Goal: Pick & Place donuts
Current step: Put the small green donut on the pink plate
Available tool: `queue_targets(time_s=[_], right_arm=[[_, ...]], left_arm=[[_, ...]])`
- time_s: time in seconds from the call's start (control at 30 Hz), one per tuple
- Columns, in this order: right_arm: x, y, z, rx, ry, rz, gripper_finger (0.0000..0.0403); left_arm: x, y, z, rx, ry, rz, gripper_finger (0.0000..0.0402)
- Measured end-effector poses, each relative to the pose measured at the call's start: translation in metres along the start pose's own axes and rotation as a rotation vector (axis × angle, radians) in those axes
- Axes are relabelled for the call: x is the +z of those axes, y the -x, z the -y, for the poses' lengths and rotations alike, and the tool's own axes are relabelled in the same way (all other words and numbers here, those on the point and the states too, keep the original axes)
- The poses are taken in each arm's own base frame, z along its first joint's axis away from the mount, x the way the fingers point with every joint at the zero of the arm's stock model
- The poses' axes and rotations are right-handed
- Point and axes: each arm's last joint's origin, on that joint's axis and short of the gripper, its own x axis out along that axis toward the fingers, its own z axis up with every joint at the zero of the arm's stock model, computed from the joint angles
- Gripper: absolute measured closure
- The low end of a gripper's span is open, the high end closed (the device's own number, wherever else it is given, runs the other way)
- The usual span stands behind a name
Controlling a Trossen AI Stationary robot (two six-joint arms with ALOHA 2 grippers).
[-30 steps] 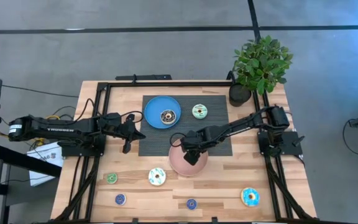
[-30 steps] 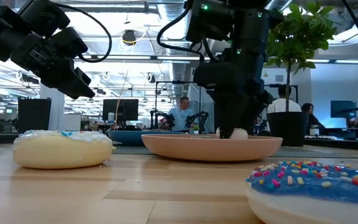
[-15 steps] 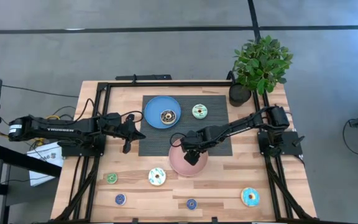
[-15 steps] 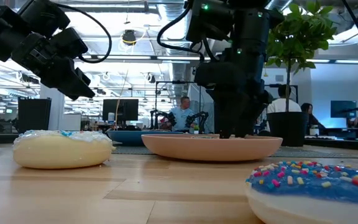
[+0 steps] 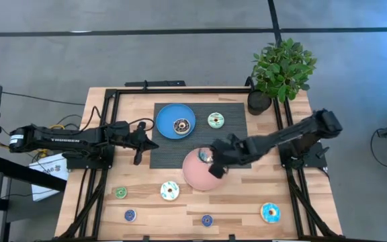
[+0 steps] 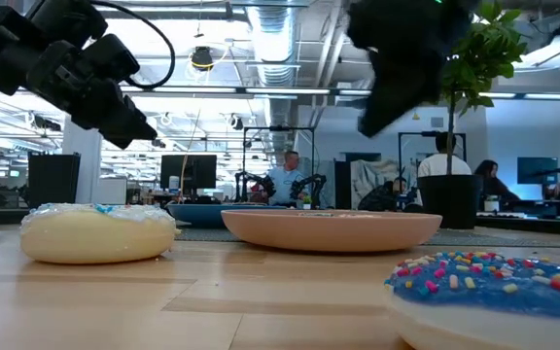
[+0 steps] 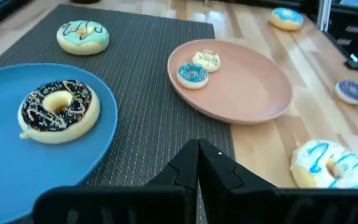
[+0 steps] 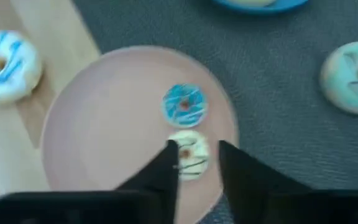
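My right gripper (image 8: 196,165) is open and hovers above the pink plate (image 5: 195,176), touching nothing. Two small donuts lie flat on that plate: a blue one (image 8: 184,104) and a cream one (image 8: 190,152) that shows between my fingers. My left gripper (image 7: 197,167) is shut and waits above the mat's left edge (image 5: 143,141). A dark brown donut (image 7: 58,111) lies on the blue plate (image 5: 166,114). A teal donut (image 5: 216,120) rests on the mat. Several more donuts lie on the bare wood near the near edge, among them a white one with blue stripes (image 5: 170,191) and a blue sprinkled one (image 5: 270,213).
A potted plant (image 5: 281,70) stands at the far right corner. A black frame (image 5: 113,101) borders the table. Small green (image 5: 121,193) and blue donuts (image 5: 131,215), (image 5: 207,220) dot the near wood. People sit at desks in the room beyond (image 6: 285,175).
My right gripper has risen off the pink plate and drawn back a little toward the table's right edge, its arm swinging out to the right. The small cream donut it was down on stays on the plate beside the blue one.
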Motion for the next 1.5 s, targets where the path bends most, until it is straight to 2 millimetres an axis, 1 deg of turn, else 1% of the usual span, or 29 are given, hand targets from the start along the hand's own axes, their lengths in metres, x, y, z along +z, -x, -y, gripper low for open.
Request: queue_targets(time_s=[0.07,0.1,0.17,0.23,0.37,0.43,0.53,0.6,0.7,0.9,1.03,1.13,1.23,1.33,1.4,1.5], right_arm=[[-0.022,-0.006,0.004,0.026,-0.010,0.018,0.0376],[-0.032,-0.011,0.007,0.044,-0.022,0.036,0.0389],[-0.053,-0.018,0.016,0.073,-0.062,0.072,0.0389],[-0.069,-0.022,0.026,0.119,-0.093,0.142,0.0385],[-0.091,-0.024,0.047,0.230,-0.059,0.329,0.0398],[-0.095,-0.022,0.058,0.263,-0.050,0.445,0.0400],[-0.098,-0.019,0.074,0.236,-0.067,0.589,0.0393],[-0.099,-0.017,0.082,0.209,-0.078,0.623,0.0391],[-0.096,-0.018,0.088,0.191,-0.092,0.633,0.0391],[-0.096,-0.022,0.091,0.171,-0.094,0.619,0.0390],[-0.098,-0.024,0.090,0.169,-0.074,0.604,0.0395],[-0.099,-0.024,0.087,0.190,-0.022,0.598,0.0401],[-0.100,-0.024,0.087,0.205,0.003,0.586,0.0401],[-0.102,-0.025,0.086,0.223,0.084,0.568,0.0402],[-0.105,-0.026,0.086,0.257,0.159,0.564,0.0402],[-0.113,-0.028,0.089,0.288,0.193,0.572,0.0402]], left_arm=[[0.003,0.000,0.001,-0.004,0.019,-0.007,0.0401],[0.007,0.001,0.002,-0.004,0.029,-0.008,0.0402],[0.016,0.002,0.006,0.002,0.056,-0.015,0.0401],[0.028,0.003,0.010,0.009,0.066,-0.040,0.0402],[0.048,0.003,0.023,0.052,0.034,-0.109,0.0401],[0.054,0.000,0.030,0.078,0.013,-0.139,0.0402],[0.059,-0.006,0.039,0.100,0.004,-0.171,0.0401],[0.061,-0.011,0.043,0.111,0.002,-0.186,0.0402],[0.059,-0.018,0.045,0.129,-0.007,-0.226,0.0402],[0.055,-0.033,0.045,0.139,-0.011,-0.307,0.0402],[0.055,-0.040,0.051,0.115,0.039,-0.342,0.0402],[0.052,-0.040,0.061,0.105,0.073,-0.372,0.0402],[0.051,-0.037,0.073,0.121,0.109,-0.357,0.0401],[0.048,-0.034,0.086,0.131,0.149,-0.341,0.0402],[0.046,-0.032,0.095,0.117,0.196,-0.340,0.0402],[0.041,-0.025,0.111,0.077,0.267,-0.360,0.0402]])
